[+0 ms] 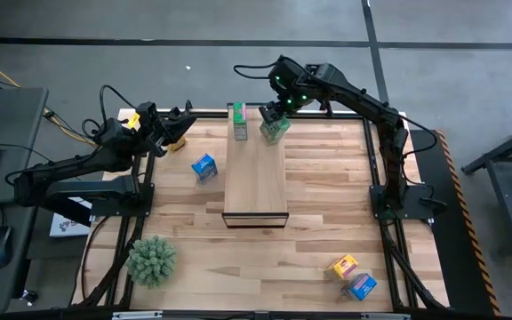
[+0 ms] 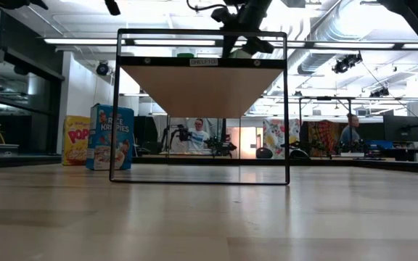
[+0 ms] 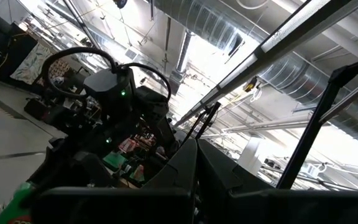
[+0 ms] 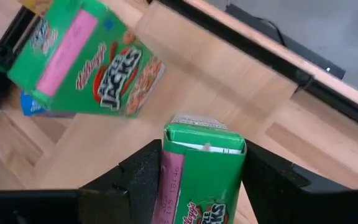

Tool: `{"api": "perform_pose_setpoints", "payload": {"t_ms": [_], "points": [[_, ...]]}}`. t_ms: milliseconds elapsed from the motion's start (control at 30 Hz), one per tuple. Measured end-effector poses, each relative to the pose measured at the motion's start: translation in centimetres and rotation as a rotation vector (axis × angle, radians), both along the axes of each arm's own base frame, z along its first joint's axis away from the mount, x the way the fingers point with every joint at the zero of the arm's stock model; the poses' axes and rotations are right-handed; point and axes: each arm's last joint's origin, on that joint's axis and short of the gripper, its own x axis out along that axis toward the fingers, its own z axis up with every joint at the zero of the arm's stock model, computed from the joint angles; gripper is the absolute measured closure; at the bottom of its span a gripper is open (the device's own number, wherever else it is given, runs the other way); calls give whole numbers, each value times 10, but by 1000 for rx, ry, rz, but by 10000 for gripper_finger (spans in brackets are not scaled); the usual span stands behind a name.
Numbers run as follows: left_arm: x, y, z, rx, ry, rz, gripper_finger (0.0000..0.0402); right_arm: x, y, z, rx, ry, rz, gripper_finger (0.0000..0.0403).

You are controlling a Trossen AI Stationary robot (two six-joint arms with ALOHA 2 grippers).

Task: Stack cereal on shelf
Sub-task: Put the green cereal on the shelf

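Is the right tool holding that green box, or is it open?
Holding: the right tool has its fingers clamped on both sides of a green cereal box.

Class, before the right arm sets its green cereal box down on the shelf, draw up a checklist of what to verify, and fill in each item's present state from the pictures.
1. Right claw grips the held green box from both sides: ok.
2. Held box is over the shelf, at its far right edge: ok.
3. Other green box already on the shelf, apart from the held one: ok.
4. Bare shelf space beside it: ok.
5. Left claw clear of the shelf, off its left side: ok.
6. Held box's height above the shelf: cannot tell.
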Motion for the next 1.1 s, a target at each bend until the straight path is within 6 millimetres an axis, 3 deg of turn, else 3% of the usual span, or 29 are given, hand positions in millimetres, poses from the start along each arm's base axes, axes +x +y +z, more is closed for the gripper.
{"api": "perform_pose_setpoints", "payload": {"t_ms": [200,533,767,967,1100], "points": [[0,0,0,0,0,0,396,4,-1,2,11,-54,20,199],[0,0,0,0,0,-2,396,3,-1,3,-30,-32,8,125],[0,0,0,1,0,-3,396,-3,-2,25,-99,-84,52,119],[0,0,0,1,1,-4,396,-27,4,49,-150,-121,132,119],[0,0,0,1,1,-2,396,-47,14,53,-169,-2,175,130]]}}
